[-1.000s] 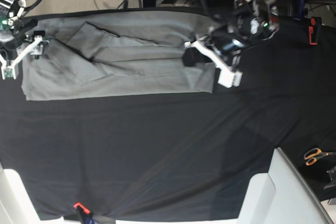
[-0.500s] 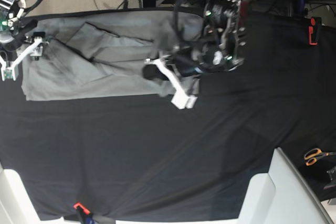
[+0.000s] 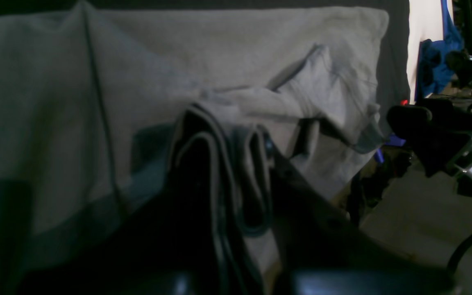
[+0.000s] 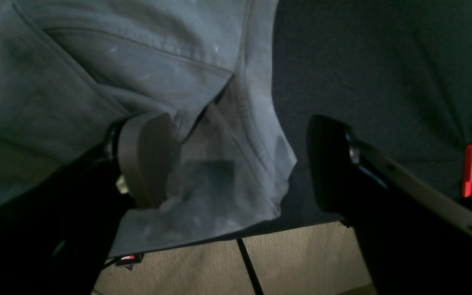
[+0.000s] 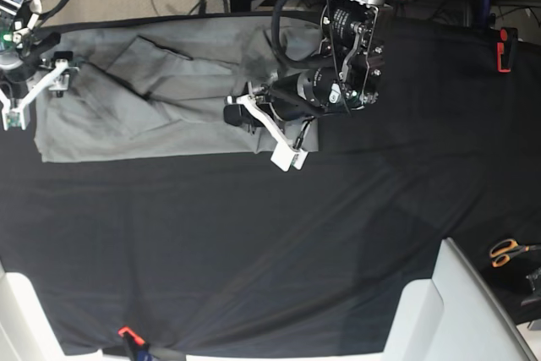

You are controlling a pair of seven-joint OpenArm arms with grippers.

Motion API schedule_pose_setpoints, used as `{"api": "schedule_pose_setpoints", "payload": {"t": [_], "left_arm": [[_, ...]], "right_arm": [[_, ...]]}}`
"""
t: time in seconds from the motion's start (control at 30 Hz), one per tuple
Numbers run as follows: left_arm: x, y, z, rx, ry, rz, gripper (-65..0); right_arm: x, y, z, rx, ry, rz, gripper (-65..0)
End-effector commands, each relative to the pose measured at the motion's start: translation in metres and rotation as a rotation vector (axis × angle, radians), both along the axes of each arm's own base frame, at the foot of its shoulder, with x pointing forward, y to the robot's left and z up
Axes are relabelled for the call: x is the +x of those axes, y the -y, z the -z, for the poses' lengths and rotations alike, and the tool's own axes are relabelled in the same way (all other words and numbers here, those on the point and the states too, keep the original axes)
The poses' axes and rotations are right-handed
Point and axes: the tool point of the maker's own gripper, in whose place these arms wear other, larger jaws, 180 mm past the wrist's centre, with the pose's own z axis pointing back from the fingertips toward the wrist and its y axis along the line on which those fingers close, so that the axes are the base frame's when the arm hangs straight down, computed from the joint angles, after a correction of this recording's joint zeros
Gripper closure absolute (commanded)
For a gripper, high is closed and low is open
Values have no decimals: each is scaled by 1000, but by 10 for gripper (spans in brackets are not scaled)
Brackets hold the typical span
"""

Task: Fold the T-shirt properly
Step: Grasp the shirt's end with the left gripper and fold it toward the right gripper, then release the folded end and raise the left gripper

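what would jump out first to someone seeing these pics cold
The grey T-shirt spread across the far half of the black cloth draws the eye first. Next, the left pincer, shut on the T-shirt's right end, holds it over the middle of the shirt. The right pincer hangs open at the shirt's left edge, and orange scissors lie at the far right.

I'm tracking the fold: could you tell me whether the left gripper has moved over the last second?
Yes. The left gripper has carried the T-shirt edge leftward in the base view, away from the red clamp.
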Motion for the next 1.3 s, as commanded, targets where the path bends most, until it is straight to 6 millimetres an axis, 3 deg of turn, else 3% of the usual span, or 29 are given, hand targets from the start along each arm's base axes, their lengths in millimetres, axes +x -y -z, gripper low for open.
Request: {"api": "schedule_pose_setpoints", "payload": {"t": [0.0, 0.1, 0.27, 0.3, 0.5, 0.67, 0.77, 0.97, 1.17, 1.27], "left_arm": [[12, 7, -14, -36, 42, -8, 0], [13, 7, -14, -36, 42, -8, 0], [5, 15, 3, -34, -20, 24, 0], [4, 19, 4, -33, -24, 38, -23], [0, 39, -1, -33, -6, 115, -339], [-1, 57, -10, -37, 23, 179, -489], [5, 75, -20, -38, 57, 240, -510], [-3, 117, -37, -54, 106, 373, -505], [-7, 129, -49, -135, 86, 370, -505], [2, 133, -64, -195, 93, 355, -504]], "right_arm": [[8, 6, -11, -21, 41, -3, -474], [9, 6, -11, -21, 43, -3, -474], [11, 6, -13, -21, 48, -2, -474], [11, 6, -13, -21, 48, -2, -474], [11, 6, -11, -18, 44, -1, -474], [11, 6, -11, -18, 44, -1, -474], [11, 6, -11, -18, 44, -1, -474], [14, 6, -12, -16, 49, 0, -474], [14, 6, -12, -18, 50, -1, -474], [17, 6, -13, -17, 56, -2, -474]]}}
